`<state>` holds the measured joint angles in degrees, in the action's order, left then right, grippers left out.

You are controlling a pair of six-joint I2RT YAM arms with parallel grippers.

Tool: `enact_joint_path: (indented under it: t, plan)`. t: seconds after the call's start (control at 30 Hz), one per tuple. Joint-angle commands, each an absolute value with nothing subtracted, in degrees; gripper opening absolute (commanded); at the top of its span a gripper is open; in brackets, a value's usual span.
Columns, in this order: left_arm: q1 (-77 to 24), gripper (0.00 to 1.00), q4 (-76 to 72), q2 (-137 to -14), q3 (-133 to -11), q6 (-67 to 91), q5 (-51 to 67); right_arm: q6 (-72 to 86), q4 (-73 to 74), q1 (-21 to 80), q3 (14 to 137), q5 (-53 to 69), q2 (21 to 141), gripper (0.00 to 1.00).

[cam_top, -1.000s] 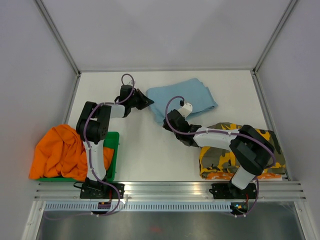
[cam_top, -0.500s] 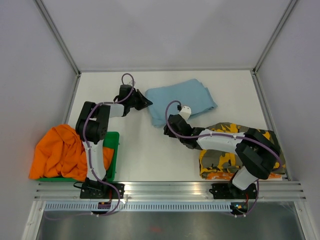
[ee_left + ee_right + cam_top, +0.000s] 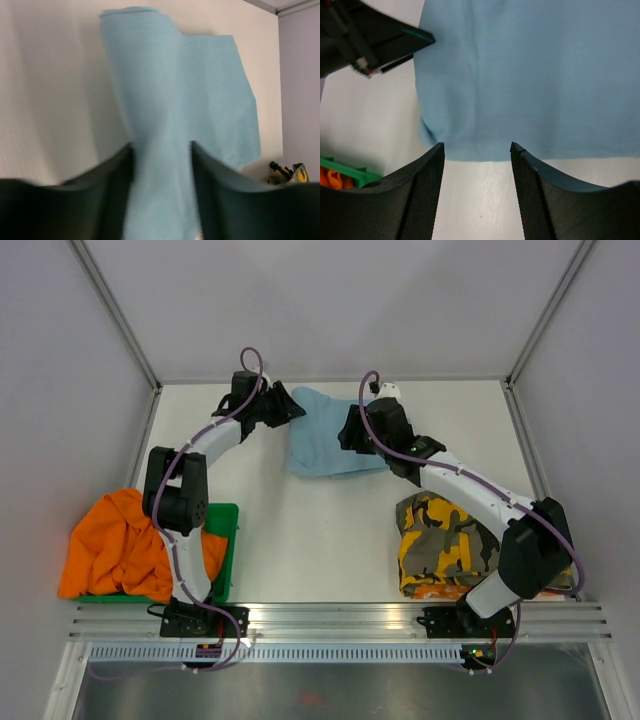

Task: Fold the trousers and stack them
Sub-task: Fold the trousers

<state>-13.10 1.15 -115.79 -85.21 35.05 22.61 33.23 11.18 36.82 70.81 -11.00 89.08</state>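
Orange trousers (image 3: 110, 545) lie in a heap over a green bin (image 3: 229, 530) on the left. At the back of the white table (image 3: 300, 540), the left gripper (image 3: 162, 150) has light-blue trousers (image 3: 320, 445) between its fingers; I cannot tell if it pinches them. The right gripper (image 3: 477, 149) hangs over them, fingers partly open. Camouflage trousers (image 3: 440, 540) lie folded on the right.

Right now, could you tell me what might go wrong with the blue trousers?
Cloth of the light-blue trousers lies between the fingers of the left gripper; pulling away before it lets go could drag the fold open.
The open right gripper hovers at its edge and could snag it.
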Motion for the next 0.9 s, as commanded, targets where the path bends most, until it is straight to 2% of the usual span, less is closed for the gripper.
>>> enact_joint_path:
  t: [0.0, 0.07, 0.1, 0.33, 0.57, 0.7, 0.8, 0.87]
  plan:
    - [-12.4, 0.63, 5.6, -111.3, -84.5, 33.8, 20.7, 26.6, 10.7, 32.6, 74.0, -7.1, 91.7, 0.62]
    - [-12.3, 0.88, 6.7, -108.0, -80.7, 35.4, 17.6, 25.9, 10.0, 29.1, 75.0, -4.9, 95.5, 0.61]
    - [-12.3, 0.89, 7.1, -106.8, -79.2, 35.9, 16.8, 25.8, 8.6, 28.0, 74.9, -2.1, 98.1, 0.59]
    - [-12.2, 0.9, 1.5, -98.4, -60.4, 38.1, 16.0, 21.9, 2.5, 23.6, 73.7, 3.8, 106.4, 0.54]
    - [-12.3, 0.87, -10.6, -98.7, -50.3, 41.9, 19.5, 23.0, -1.6, 21.3, 70.0, 3.7, 109.0, 0.55]
    - [-12.2, 0.86, -24.0, -99.8, -46.0, 45.8, 21.1, 24.5, -4.5, 20.3, 66.5, 6.4, 109.2, 0.54]
    - [-12.3, 0.82, -33.7, -101.5, -43.2, 49.1, 22.8, 24.8, -5.7, 20.4, 66.3, 9.5, 109.4, 0.52]
    - [-12.3, 0.71, -36.8, -102.3, -42.3, 51.2, 22.8, 24.9, -6.1, 20.3, 66.7, 11.8, 109.3, 0.51]
